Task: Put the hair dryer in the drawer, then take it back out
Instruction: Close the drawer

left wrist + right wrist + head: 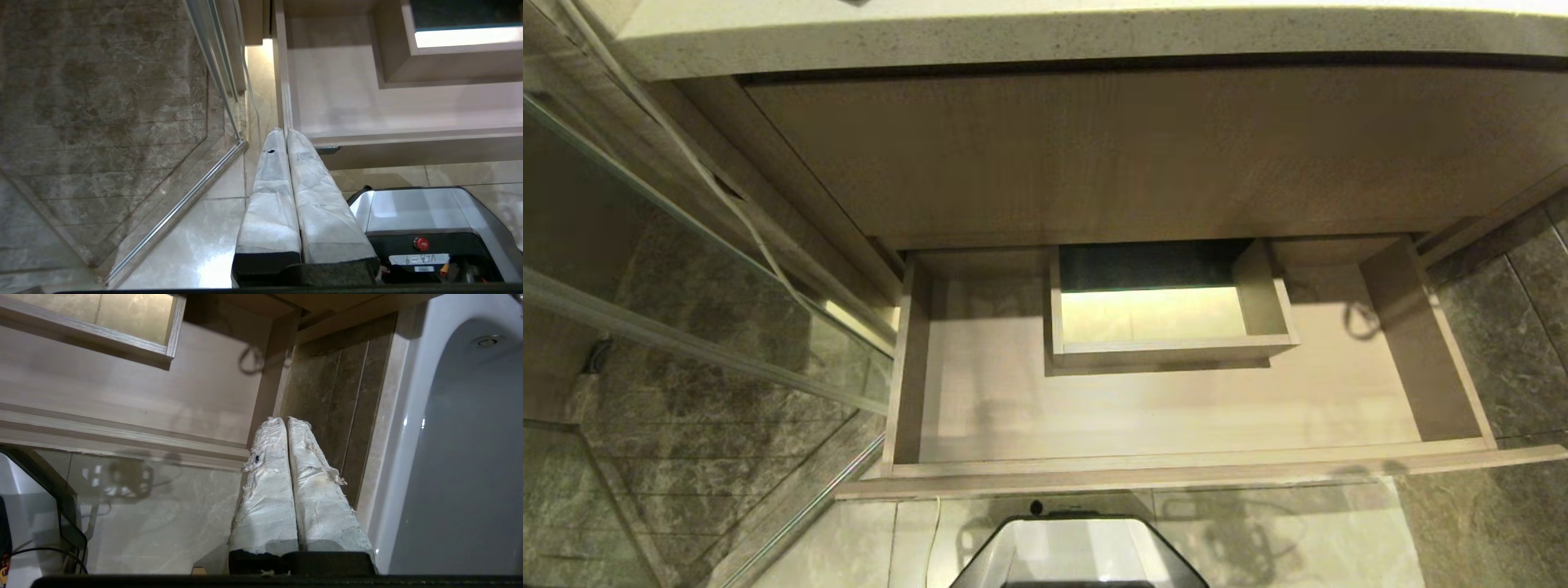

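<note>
well, the drawer (1176, 425) stands pulled out under the taller wood panel (1143, 155) and the speckled countertop (1013, 37): wide, shallow, light wood-grain, with a flat handle-less front and a rectangular boxed cut-out (1168, 310) at mid-back. its floor holds only shadows, and the hair dryer shows in none of the views. the left gripper (286, 132), its white-wrapped fingers pressed together on nothing, hangs above the tiled floor (196, 245) just off the drawer's left front corner, beside the glass shower panel (102, 122). the right gripper (286, 420), likewise closed and empty, hangs by the drawer's right front corner, near a white bathtub (449, 437).
</note>
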Robot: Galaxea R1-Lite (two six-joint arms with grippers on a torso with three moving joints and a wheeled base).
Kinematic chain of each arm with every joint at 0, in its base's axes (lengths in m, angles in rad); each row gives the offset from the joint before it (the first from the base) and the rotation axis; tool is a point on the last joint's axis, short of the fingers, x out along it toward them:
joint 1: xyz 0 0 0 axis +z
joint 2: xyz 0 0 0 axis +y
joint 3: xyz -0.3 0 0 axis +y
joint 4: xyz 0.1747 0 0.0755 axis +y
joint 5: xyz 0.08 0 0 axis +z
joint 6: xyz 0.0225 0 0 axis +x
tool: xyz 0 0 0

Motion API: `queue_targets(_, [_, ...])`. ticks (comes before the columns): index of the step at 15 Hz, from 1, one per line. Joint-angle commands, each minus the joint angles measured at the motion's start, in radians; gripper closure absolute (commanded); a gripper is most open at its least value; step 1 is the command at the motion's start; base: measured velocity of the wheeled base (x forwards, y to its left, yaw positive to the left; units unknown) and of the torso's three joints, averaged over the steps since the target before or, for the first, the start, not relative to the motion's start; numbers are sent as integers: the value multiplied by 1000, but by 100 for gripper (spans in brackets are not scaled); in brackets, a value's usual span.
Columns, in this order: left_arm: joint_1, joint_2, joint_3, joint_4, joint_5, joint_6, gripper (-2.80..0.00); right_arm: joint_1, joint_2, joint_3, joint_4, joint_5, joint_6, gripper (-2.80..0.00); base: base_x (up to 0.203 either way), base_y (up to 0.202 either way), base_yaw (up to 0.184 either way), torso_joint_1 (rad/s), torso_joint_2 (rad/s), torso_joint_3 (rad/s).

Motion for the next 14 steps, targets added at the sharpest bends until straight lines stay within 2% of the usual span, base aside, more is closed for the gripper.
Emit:
queue_targets(1, [0,0,2,0,-1,0,0,0,-12,17,3,2,-4,0,0,0,0,-310,526,210])
queue_targets(9, [0,0,2,1,0,0,0,3,-3,105,6,-1,-3,0,0,0,0,-304,468,164])
queue_targets(14, [0,0,2,0,-1,0,0,5,205,235,214,-24,13,0,0,0,0,16,124,164])
